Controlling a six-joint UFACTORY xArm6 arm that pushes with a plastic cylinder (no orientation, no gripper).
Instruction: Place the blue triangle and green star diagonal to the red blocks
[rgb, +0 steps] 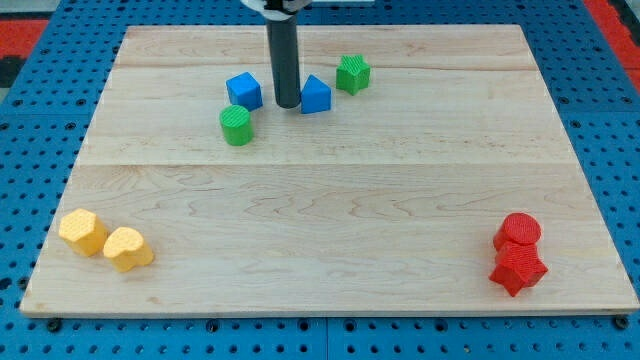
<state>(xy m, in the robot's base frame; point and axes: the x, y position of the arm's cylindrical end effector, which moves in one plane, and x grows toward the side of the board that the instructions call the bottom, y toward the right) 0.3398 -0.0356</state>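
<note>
My tip (287, 104) rests on the board near the view's top, just left of the blue triangle (316, 95) and touching or nearly touching it. The green star (353, 74) sits up and to the right of the blue triangle, close to it. Two red blocks lie at the view's bottom right: a red cylinder (521, 230) and, right below it, a red star (518, 268), touching each other. The rod comes down from the view's top edge.
A blue cube (244, 91) lies left of my tip, with a green cylinder (236, 126) just below it. Two yellow blocks (83, 231) (128, 249) sit side by side at the bottom left. The wooden board (320, 200) lies on a blue pegboard.
</note>
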